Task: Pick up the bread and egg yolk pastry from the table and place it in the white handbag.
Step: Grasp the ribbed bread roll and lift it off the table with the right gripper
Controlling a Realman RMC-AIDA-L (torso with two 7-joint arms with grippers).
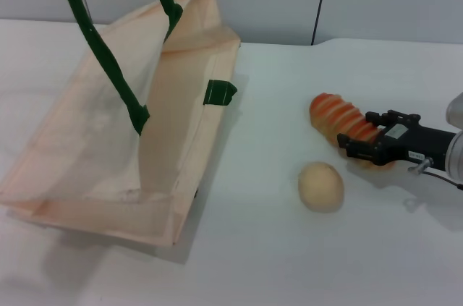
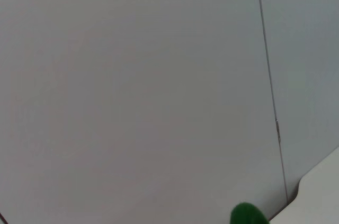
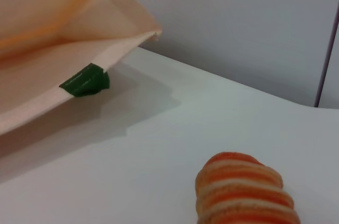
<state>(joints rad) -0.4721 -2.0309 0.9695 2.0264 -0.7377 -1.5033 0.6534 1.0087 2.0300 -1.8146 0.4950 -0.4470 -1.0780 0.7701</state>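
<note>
Bread, a ridged orange-and-cream striped loaf (image 1: pixel 341 120), lies near the tabletop's right edge, its near end between the black right gripper's (image 1: pixel 362 148) open fingers.

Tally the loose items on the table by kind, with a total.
Bread: 1
Egg yolk pastry: 1
White handbag: 1
Total: 3, all on the table

The white handbag (image 1: pixel 181 125) looks like thin matt cloth, the bread (image 1: pixel 340 119) ridged, the egg yolk pastry (image 1: pixel 320 186) smooth, matt.
</note>
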